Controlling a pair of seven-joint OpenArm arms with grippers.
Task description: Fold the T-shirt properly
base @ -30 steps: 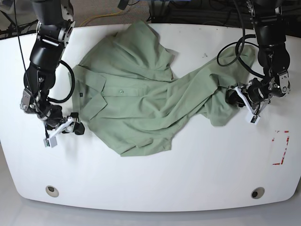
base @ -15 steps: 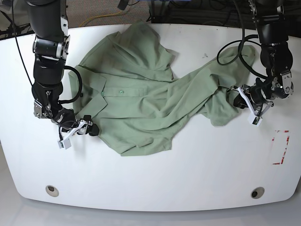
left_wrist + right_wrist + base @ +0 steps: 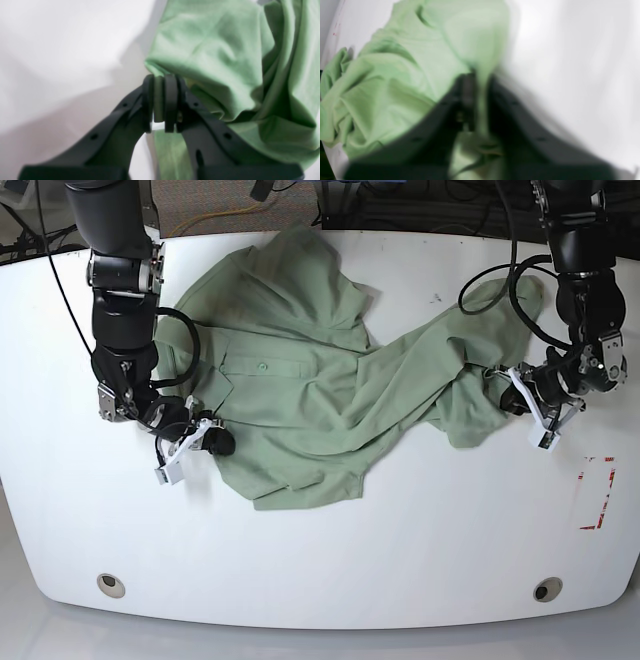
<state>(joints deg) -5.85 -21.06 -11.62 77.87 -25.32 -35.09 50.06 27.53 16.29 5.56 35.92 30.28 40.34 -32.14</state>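
The pale green T-shirt [image 3: 300, 380] lies crumpled across the white table [image 3: 330, 560], collar and placket toward the left, one part trailing to the right. In the base view my left gripper [image 3: 503, 395] sits at the shirt's right-hand bunch. The left wrist view shows this gripper [image 3: 159, 100] shut on a thin edge of the T-shirt [image 3: 212, 50]. My right gripper [image 3: 218, 443] is at the shirt's lower left edge. In the blurred right wrist view, that gripper [image 3: 480, 100] is shut with a strip of the T-shirt [image 3: 395, 87] between its fingers.
A red-marked rectangle [image 3: 597, 493] is on the table at the right. Two round holes [image 3: 111, 585] [image 3: 547, 589] sit near the front edge. Cables run along the back behind both arms.
My right gripper has travelled right to the shirt's lower left edge and shut on it, nudging that side of the shirt rightward. My left gripper has stayed nearly in place, gripping the cloth.
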